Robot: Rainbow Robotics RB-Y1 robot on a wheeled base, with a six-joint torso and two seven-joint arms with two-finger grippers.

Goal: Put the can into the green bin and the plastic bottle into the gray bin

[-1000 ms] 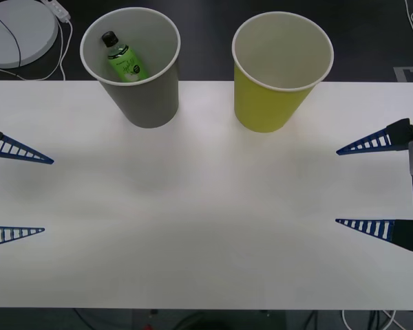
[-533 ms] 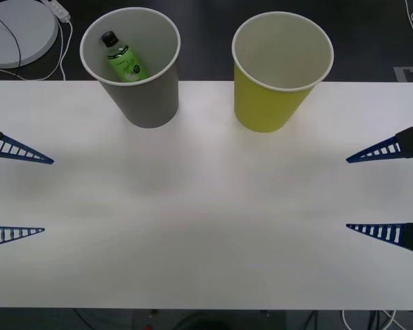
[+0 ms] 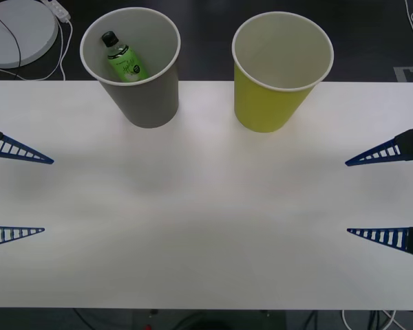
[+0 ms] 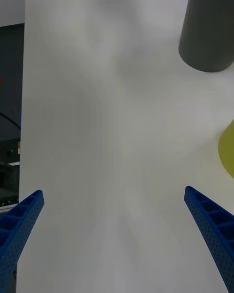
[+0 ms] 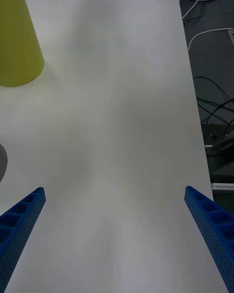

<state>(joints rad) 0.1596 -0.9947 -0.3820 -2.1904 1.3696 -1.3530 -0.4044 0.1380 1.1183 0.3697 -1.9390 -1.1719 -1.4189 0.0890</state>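
With the plastic bottle (image 3: 126,60) lying inside the gray bin (image 3: 146,96) at far left, the green bin (image 3: 270,103) beside it, and no can visible on the surface (image 3: 206,206), both the left end effector (image 3: 17,196) and right end effector (image 3: 378,199) rest spread apart at the edges, so the task appears finished.

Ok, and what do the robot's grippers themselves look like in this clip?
Both match. The left gripper and the right gripper each carry two long blue fingers that taper to a sharp tip, built as an open ribbed lattice of small cells. On the right side the fingers join a black mount at the front view's edge.
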